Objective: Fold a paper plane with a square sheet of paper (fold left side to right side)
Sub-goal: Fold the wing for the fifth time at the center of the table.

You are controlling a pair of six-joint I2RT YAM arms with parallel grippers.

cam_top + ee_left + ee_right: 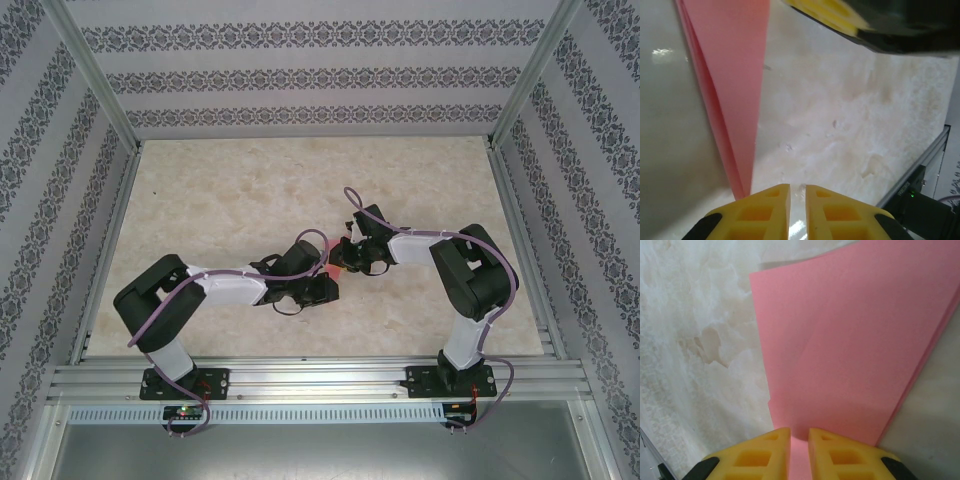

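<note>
Folded pink paper (850, 340), apparently between the right fingers (755, 457), on marbled table (690, 315).

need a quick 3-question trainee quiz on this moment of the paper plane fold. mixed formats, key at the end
1. True or false: the pink paper lies as one flat, unfolded layer.
2. What sits between the fingers of the right claw? A) nothing B) the pink paper C) a pencil
3. Fill in: in the left wrist view, the paper narrows to a ____ beside the left claw.

Key:
1. False; stacked edges show along its side.
2. B
3. point
</note>
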